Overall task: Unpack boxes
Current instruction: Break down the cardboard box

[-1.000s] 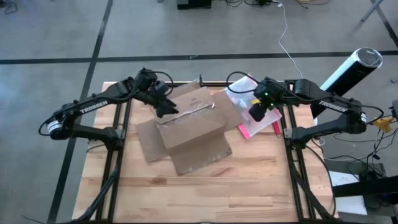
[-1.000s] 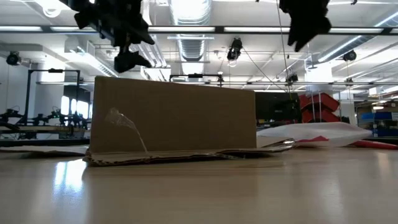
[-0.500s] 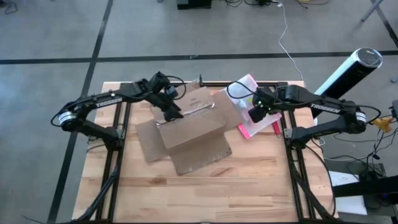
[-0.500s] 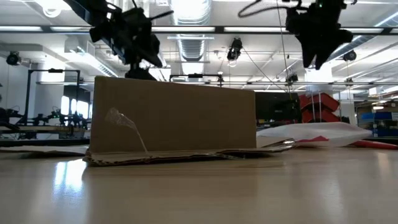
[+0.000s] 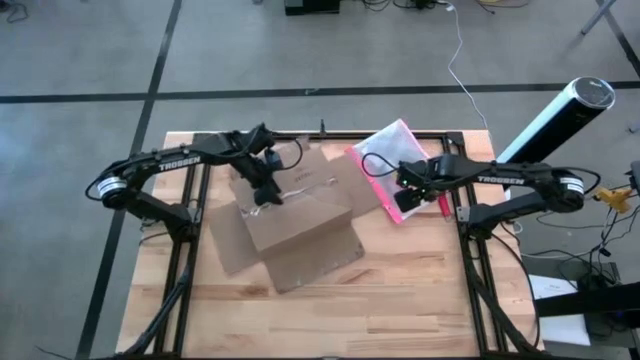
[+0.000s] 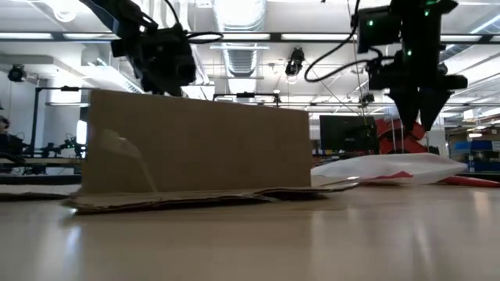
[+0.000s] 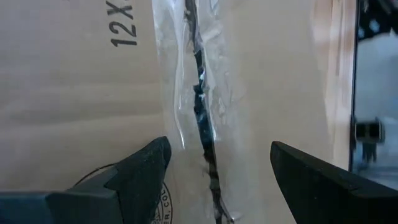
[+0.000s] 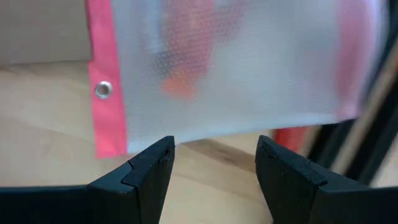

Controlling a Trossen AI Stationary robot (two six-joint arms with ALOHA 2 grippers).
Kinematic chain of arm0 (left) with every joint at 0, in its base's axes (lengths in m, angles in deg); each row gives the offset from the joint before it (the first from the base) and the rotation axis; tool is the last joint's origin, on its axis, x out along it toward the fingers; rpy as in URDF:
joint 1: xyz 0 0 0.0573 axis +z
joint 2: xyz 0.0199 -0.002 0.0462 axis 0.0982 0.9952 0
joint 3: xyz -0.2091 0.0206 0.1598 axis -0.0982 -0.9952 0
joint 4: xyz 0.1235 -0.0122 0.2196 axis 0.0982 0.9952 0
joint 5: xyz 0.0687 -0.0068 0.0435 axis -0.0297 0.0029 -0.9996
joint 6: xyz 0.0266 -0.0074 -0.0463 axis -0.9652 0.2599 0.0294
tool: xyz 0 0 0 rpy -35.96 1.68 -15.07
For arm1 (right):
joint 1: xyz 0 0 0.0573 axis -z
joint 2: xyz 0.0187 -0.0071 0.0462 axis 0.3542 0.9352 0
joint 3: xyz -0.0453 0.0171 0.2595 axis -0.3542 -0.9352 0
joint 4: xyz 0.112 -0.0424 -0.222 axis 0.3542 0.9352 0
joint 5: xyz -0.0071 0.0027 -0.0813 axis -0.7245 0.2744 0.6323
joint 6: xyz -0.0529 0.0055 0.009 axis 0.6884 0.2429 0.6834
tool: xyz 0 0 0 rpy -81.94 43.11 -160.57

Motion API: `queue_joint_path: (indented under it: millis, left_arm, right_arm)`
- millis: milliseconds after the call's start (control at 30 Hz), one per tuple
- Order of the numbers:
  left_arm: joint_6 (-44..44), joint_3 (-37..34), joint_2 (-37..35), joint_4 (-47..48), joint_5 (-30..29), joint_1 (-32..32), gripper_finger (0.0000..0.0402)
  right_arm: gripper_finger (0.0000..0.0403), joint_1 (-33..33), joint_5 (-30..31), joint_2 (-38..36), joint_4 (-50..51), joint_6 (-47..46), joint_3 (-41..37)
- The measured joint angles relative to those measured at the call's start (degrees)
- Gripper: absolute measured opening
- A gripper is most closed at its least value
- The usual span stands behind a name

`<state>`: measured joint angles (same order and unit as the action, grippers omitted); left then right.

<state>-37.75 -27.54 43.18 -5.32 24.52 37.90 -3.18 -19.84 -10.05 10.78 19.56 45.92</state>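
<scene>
The brown cardboard box (image 5: 298, 212) stands mid-table with its outer flaps splayed flat on the wood. Clear tape (image 7: 199, 93) runs along its top seam. My left gripper (image 5: 262, 192) is open and down on the box's top, one finger on each side of that seam. The pink-edged translucent pouch (image 5: 388, 160) lies flat on the table to the right of the box. My right gripper (image 5: 403, 203) is open and points down over the pouch's near edge, clear above the pouch (image 6: 391, 168) in the low view. My left gripper comes from above, pointing down, and sets its open fingertips (image 7: 146, 163) on the box's top panel (image 7: 93, 112), near the top's left end. The taped seam (image 7: 205, 143) runs between the two fingers. The box stays flat on the table.
A black and white cylinder (image 5: 562, 112) stands beyond the table's right edge. Black frame rails (image 5: 470, 250) run along both sides. Something red (image 8: 292, 134) lies partly under the pouch. Bare wood (image 5: 330, 315) stretches along the near side.
My left gripper has come down onto the box's top. The box has slid toward the table's left edge and turned a little, uncovering more of the pouch. My right gripper has sunk toward the pouch's near edge.
</scene>
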Motion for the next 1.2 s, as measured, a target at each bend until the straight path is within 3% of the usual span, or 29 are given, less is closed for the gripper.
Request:
queue_joint_path:
  millis: [200,400,500,667,900,1033,1200]
  left_arm:
    - [-3.0,0.0,-0.7,4.6,1.3,-0.1,0.0277]
    - [-3.0,0.0,-1.5,3.5,1.2,-0.1,0.0277]
    - [-3.0,0.0,-1.5,3.4,1.2,-0.1,0.0277]
    - [-3.0,0.0,-1.6,3.2,1.2,-0.1,0.0277]
    - [-3.0,0.0,-1.6,1.6,1.1,-0.1,0.0277]
    - [-3.0,0.0,-1.6,1.2,1.1,-0.1,0.0277]
    - [-3.0,0.0,-1.6,0.4,1.1,-0.1,0.0277]
  right_arm:
    - [0.0204,0.0,-1.7,4.0,-10.8,1.0,-1.8]
    - [0.0204,0.0,-9.1,8.5,-31.4,6.3,-1.8]
    - [0.0204,0.0,-9.5,9.8,-34.0,6.8,-0.2]
    - [0.0204,0.0,-6.4,9.5,-27.6,10.7,4.3]
    - [0.0204,1.1,3.5,8.6,-6.6,13.2,11.0]
    - [0.0204,2.5,4.3,8.3,2.7,12.0,11.7]
    - [0.0204,4.4,4.3,6.7,4.4,11.4,8.5]
